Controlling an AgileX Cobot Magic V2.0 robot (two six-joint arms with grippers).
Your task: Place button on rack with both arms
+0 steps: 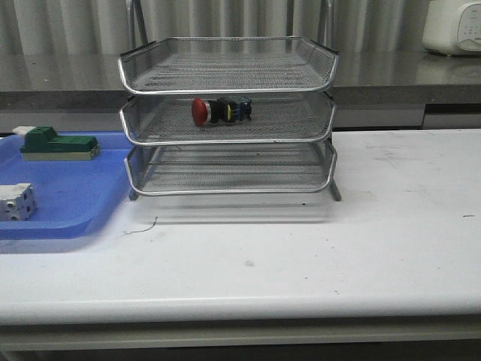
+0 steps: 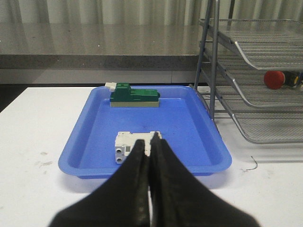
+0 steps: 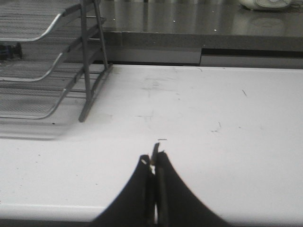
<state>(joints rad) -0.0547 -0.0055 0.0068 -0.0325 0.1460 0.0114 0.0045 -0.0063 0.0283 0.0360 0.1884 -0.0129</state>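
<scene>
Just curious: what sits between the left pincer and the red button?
In the left wrist view, a white block in the blue tray, then the rack's posts before the button.

A lab or test bench: a plain white scuffed tabletop (image 1: pixel 391 226), a grey stone-like counter (image 1: pixel 60 75) against corrugated grey metal wall panels (image 1: pixel 60 26), and a flat blue plastic sorting tray (image 2: pixel 94 123) of parts.

A green block (image 1: pixel 58 144) and white cube (image 1: pixel 16 201) sit apart in a blue tray (image 1: pixel 83 197).
</scene>
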